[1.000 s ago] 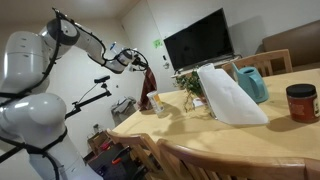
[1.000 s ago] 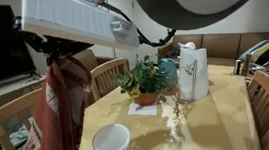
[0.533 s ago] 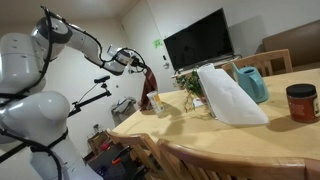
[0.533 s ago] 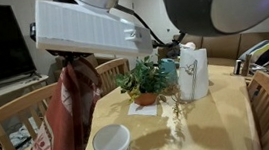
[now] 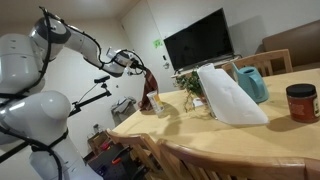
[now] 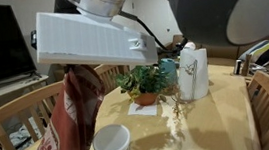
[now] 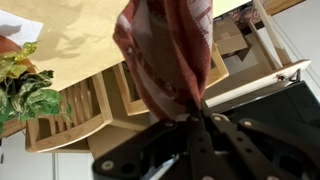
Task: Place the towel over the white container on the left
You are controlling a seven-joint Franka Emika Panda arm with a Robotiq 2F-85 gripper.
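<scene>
Across the room a pale wooden table fills most of both exterior views, with wooden chairs round it and a dark TV on the far wall. On the table I see a big slanted white object, a teal jug behind it, a dark red jar near the edge and a green plant on the middle of the table. The small white container stands upright near one end, apart from the rest.

The gripper is clamped tight on the top of the maroon towel, as the wrist view shows: the cloth bunches between the jaws. In an exterior view the towel hangs straight down in long folds, just beside the container and not over it. I cannot tell whether cloth and rim touch.

The arm arches up from its white base and reaches out sloping down toward the table's end, wrist pointing down above the container.
</scene>
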